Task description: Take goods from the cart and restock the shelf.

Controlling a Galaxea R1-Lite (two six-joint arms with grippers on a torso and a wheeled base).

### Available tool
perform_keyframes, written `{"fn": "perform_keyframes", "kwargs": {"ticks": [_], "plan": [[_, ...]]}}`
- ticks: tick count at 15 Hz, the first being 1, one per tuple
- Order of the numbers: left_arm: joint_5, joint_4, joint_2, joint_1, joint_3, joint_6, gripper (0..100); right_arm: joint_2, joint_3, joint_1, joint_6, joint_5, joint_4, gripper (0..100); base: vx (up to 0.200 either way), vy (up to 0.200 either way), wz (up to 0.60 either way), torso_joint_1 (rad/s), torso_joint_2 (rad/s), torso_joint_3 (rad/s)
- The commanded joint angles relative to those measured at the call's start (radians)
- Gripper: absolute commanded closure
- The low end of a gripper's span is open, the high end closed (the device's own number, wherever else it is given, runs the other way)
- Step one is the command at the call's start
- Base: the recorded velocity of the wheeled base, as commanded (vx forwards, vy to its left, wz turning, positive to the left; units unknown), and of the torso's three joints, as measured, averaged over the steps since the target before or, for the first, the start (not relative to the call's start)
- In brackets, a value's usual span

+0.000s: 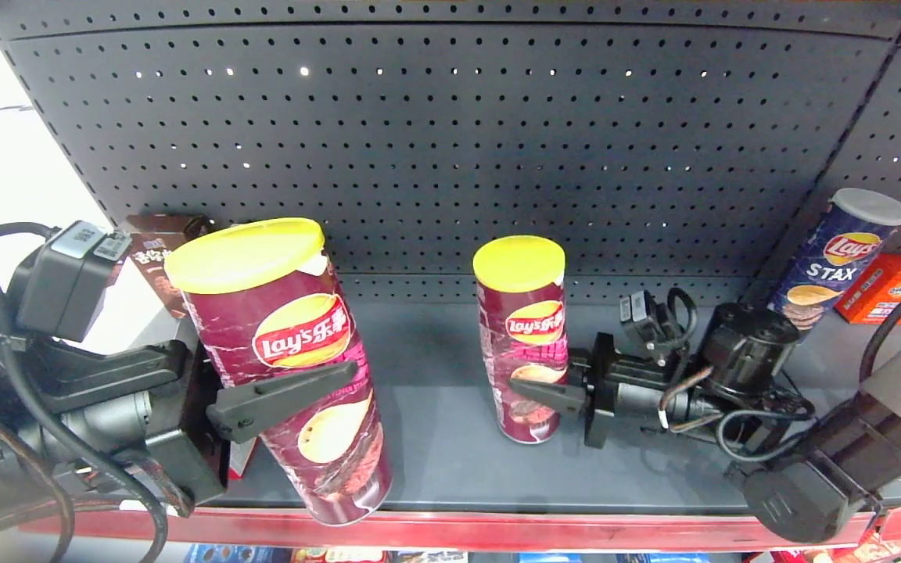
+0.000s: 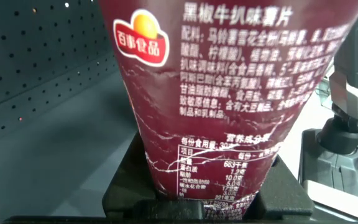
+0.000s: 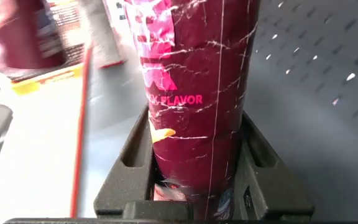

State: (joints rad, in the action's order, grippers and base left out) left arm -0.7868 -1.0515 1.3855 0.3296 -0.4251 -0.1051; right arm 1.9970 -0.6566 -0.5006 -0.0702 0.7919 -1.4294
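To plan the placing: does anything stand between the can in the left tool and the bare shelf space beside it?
Nothing visible does. The tilted can, shut in the left tool, is at the shelf's front edge; the shelf board between it and the second can, held by the right tool, lies bare.

Can't see much of the brown box (image 1: 155,258), tucked behind the left arm (image 1: 106,391) and the big chip can (image 1: 286,367); losing part of the orange box (image 1: 900,285) to the head view's right edge; only getting slivers of packs (image 1: 341,555) under the red shelf lip (image 1: 497,532), too little to tell what. Missing the tops of the big chip can and the smaller chip can (image 3: 197,93) in the wrist views, cut by the frame; can't pin down the blurry dark-red shape (image 3: 27,34) far off in the right wrist view.
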Motion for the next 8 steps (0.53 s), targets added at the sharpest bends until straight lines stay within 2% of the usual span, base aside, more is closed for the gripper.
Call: {"fn": "perform_keyframes", "kwargs": {"ticks": [1,3,8], "plan": [[0.000,-0.001,0.001,0.000,0.000,-0.001,100,-0.024,0.134,-0.015,0.001,-0.002,-0.071,100,0.000,0.000,0.00,0.000,0.00,0.000],[0.000,-0.001,0.003,0.000,0.000,-0.001,100,-0.014,0.175,-0.029,0.001,-0.008,-0.100,100,0.000,0.000,0.00,0.000,0.00,0.000],[0.000,-0.001,0.000,-0.001,0.006,-0.001,100,0.054,0.164,-0.061,-0.002,-0.030,-0.112,100,0.000,0.000,0.00,0.000,0.00,0.000]]}}
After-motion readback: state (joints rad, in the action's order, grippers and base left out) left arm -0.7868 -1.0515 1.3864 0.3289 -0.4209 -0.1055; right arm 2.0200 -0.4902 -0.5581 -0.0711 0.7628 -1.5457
